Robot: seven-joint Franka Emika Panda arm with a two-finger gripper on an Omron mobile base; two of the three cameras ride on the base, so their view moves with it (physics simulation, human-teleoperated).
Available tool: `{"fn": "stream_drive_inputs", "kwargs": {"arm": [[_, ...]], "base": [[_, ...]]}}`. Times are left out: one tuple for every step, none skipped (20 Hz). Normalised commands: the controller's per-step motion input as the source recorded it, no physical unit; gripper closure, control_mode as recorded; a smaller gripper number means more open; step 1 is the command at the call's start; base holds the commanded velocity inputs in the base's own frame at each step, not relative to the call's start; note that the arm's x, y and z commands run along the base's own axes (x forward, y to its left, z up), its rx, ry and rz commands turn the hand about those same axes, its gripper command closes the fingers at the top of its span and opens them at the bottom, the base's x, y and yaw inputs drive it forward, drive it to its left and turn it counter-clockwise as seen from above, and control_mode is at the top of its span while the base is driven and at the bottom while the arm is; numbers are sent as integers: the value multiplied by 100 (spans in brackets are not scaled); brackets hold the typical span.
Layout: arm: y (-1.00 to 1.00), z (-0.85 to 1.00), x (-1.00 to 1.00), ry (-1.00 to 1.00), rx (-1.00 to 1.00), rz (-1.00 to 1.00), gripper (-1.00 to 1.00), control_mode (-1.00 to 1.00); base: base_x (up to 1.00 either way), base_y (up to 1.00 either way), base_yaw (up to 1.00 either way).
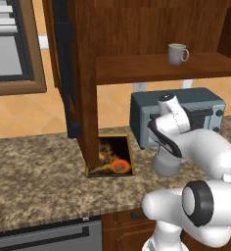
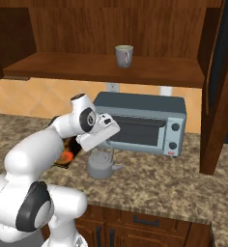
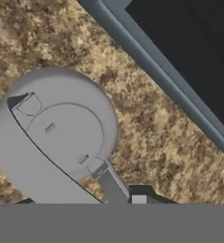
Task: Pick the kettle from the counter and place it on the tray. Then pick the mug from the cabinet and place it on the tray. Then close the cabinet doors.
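So the gripper is hanging right above the kettle, pointing down at it. In the hand view the kettle sits at about 9 o'clock from center, seen from above with its round lid and the handle running across it. One dark finger tip peeks up at roughly 6 o'clock, just to the side of the kettle body. Honestly can't tell whether the fingers are spread or pressed together, since the hand itself covers them in both base views.

The kettle stands on the counter, right in front of the blue-grey toaster oven. In the left base view the kettle is mostly tucked behind the arm.

The tray lies on the counter at around 9 o'clock from the kettle in the left base view, near but not touching, partly behind the edge of an open cabinet door. There's yellow and orange-red stuff inside it.

Up at 12 o'clock, the mug sits on the shelf inside the cabinet, above the toaster oven. The other cabinet door is swung open at 3 o'clock in the right base view.
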Motion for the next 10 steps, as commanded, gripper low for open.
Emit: {"fn": "stream_drive_inputs", "kwargs": {"arm": [[9,-10,-38,0,5,9,100,-100],[11,-1,-39,0,3,12,100,-100],[14,0,-45,0,0,14,100,-100],[18,0,-47,0,0,16,100,-100],[21,0,-53,0,0,19,100,-100],[18,0,-58,0,0,20,100,-100],[19,1,-64,0,0,22,100,-100],[28,7,-62,0,2,22,100,-100],[38,13,-55,0,0,22,100,-100],[43,23,-47,0,0,22,100,-100]], "base": [[0,0,0],[0,0,0],[0,0,0],[0,0,0],[0,0,0],[0,0,0],[0,0,0],[0,0,0],[0,0,0],[0,0,0]]}}
